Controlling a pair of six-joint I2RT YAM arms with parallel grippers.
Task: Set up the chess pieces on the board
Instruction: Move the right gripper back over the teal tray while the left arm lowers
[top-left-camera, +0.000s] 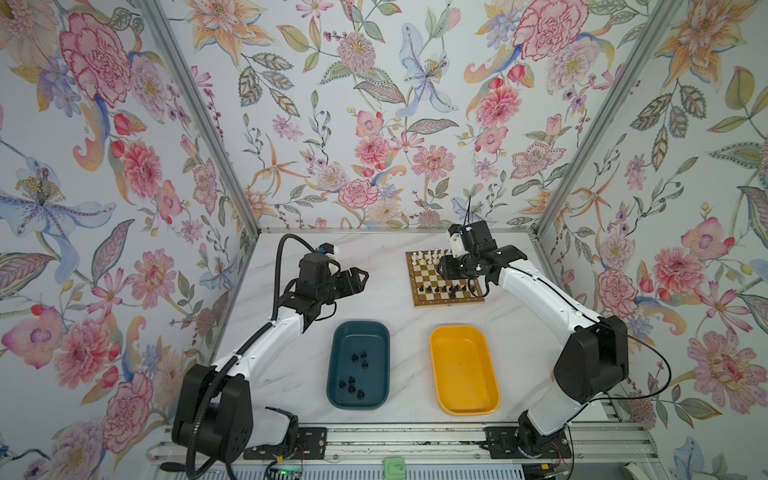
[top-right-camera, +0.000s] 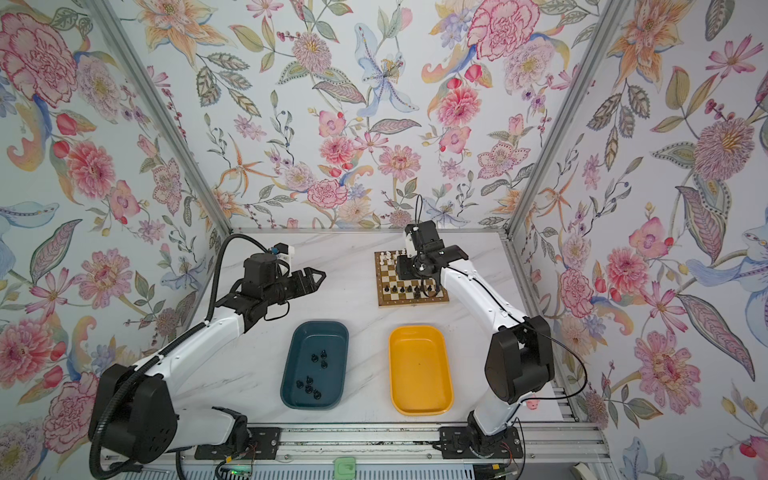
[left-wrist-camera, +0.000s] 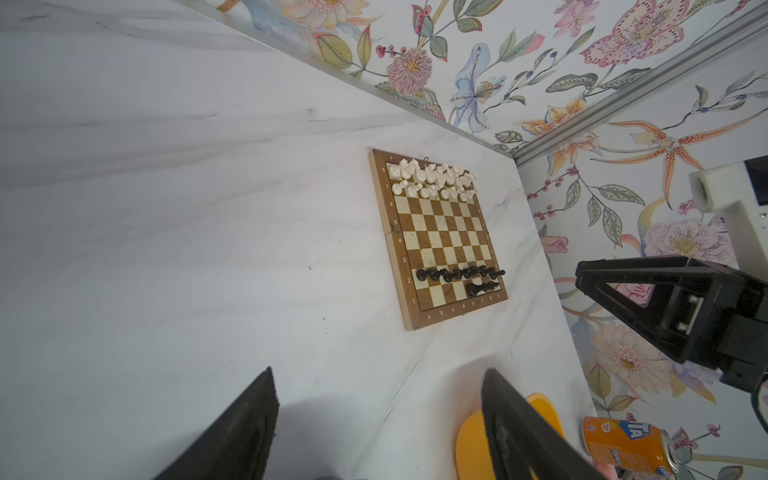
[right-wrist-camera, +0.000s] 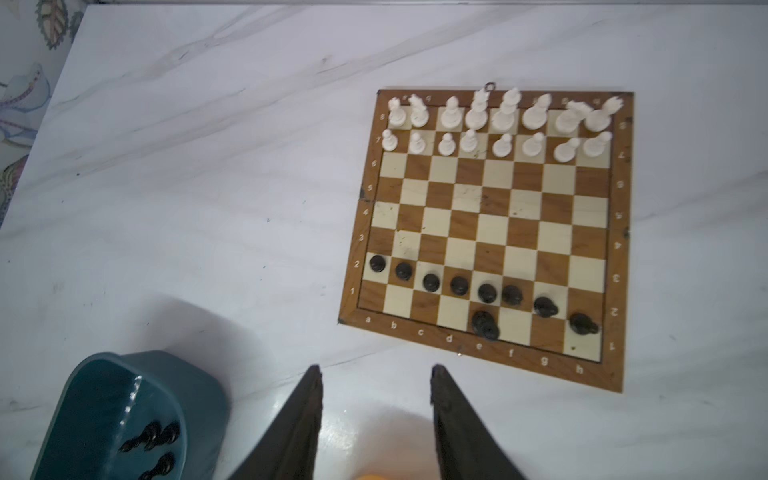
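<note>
**White ranks filled, black side partly set, both grippers empty**

We find the board (top-left-camera: 428, 276) on the far right part of the white marbled table (top-left-camera: 386, 299). The white chess pieces (right-wrist-camera: 498, 124) fill its two far ranks. Eight black pawns (right-wrist-camera: 459, 285) line the second rank from the near edge. One taller black piece (right-wrist-camera: 485, 325) stands alone on the nearest rank, on file e.

Seven more black pieces (top-left-camera: 352, 389) are in the teal tray (top-left-camera: 374, 332), which sits nearer than the board and a little to its left. The yellow tray (top-left-camera: 463, 374) lies just right of the teal one, not touching it.

The left gripper (top-left-camera: 365, 275) hovers over bare table to the left of the board. We see its jaws spread wide with nothing between them.

The right gripper (right-wrist-camera: 374, 370) has its jaws parted, and they too hold nothing. In both top views it hangs above the board and hides part of the board's right side. From its wrist camera we see the whole board beyond the fingertips, with the teal tray off to one side.
</note>
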